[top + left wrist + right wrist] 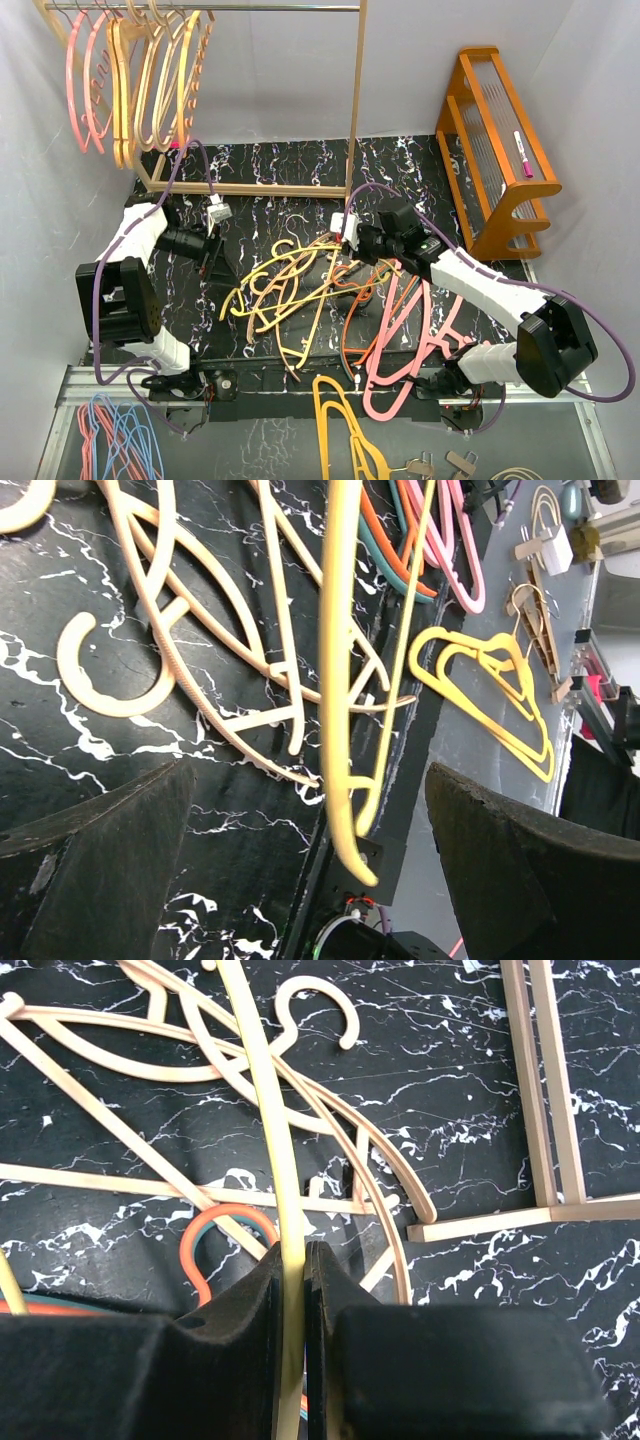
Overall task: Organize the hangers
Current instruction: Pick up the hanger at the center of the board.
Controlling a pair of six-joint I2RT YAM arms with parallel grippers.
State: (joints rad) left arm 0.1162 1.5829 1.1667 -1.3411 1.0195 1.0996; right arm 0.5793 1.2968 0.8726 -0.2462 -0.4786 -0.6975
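At eleven o'clock in the overhead view, a row of hung hangers (130, 80) in pink, tan and yellow-orange hooks over the rail (300, 8) of a wooden frame. Below it, at nine o'clock of the heap, the left gripper (212, 265) hovers low over the black mat (250, 170). Its wrist view shows the fingers spread wide and gripping nothing; a yellow bar passes through the gap and touches neither finger.

In the middle of the mat lies the pile (290, 285), a tangle of tan, yellow and orange hangers crossing one another. At one o'clock of the pile the right gripper (350, 238) is clamped on a yellow hanger (262, 1110). Its wrist view shows both jaws pressed together on the thin bar, which runs toward twelve o'clock above tan hangers lying flat on the mat. At four o'clock of the pile, pink hangers (400, 340) sprawl across the mat's front edge.

The step in hand looks like drawing one hanger out of the tangle, bound for the rail. The next move calls for a slow lift that clears the crossing neighbours, since a snagged hook could drag the heap along. The hanger then needs turning so its hook can drop over the bare stretch of rail at twelve o'clock. The free left gripper could steady the pile or take the hook end.
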